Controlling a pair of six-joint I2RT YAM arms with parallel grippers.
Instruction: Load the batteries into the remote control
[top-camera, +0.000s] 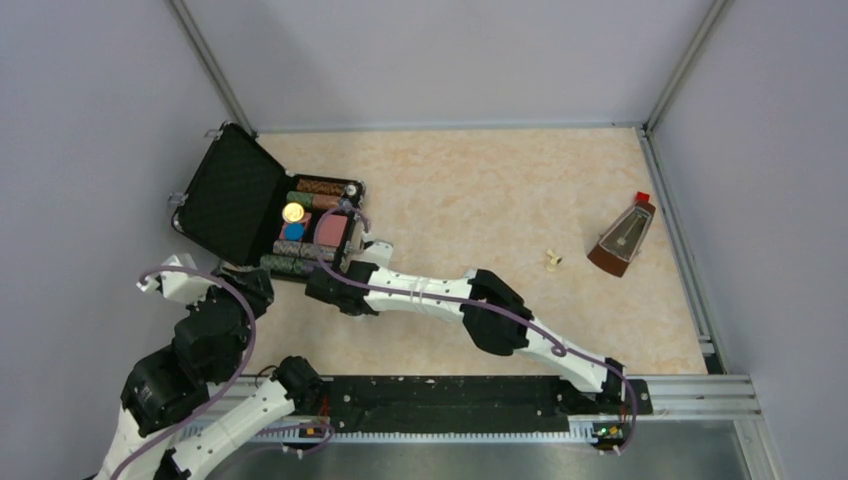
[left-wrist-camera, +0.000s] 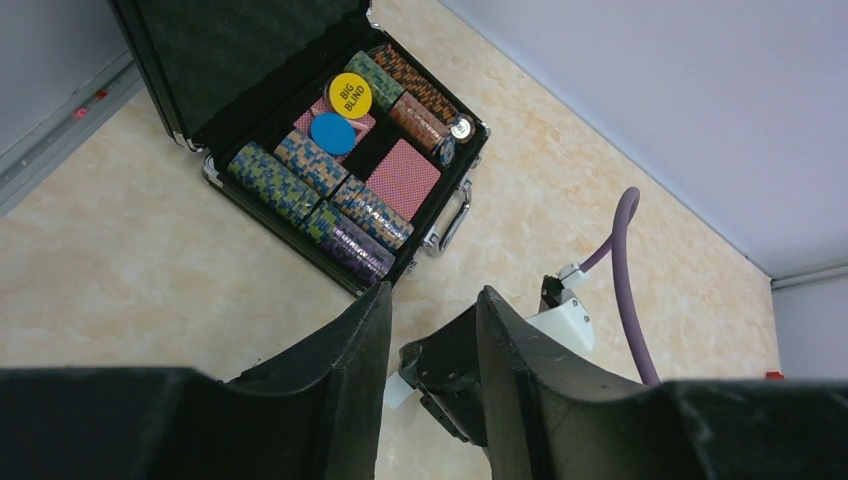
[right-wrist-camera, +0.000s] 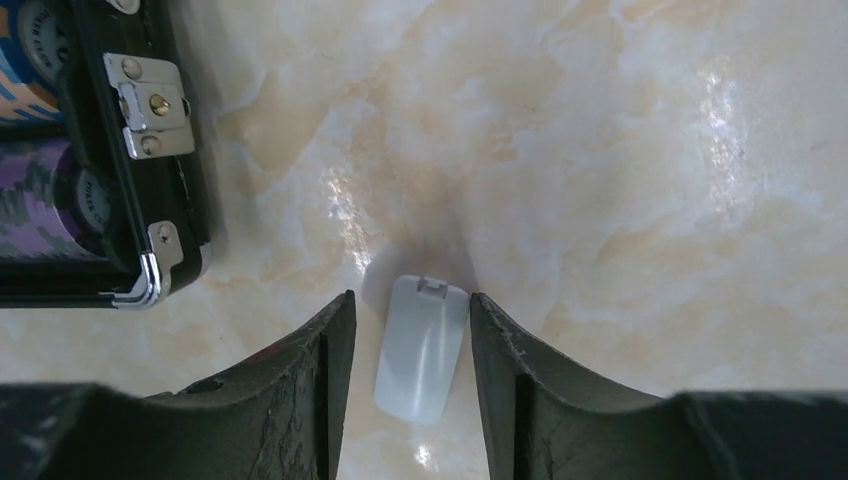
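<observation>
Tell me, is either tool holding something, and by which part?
Nothing is held. The small white plastic cover piece lies on the beige marbled table between the fingers of the right tool, apparently touching neither. The left tool is empty.

Tiny pale item (top-camera: 551, 261) near the metronome (top-camera: 622, 237), too small for any name

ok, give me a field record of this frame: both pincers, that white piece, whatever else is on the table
left pincer: open, empty, over the table near the case
right pincer: open, straddling the white cover, gap on each side
white cover: flat on the table, by a case corner
chip case: open, lid back, chip rolls inside
metronome: lying on its back, far right
small pale item: too small to identify
remote, batteries: not seen in any view
</observation>
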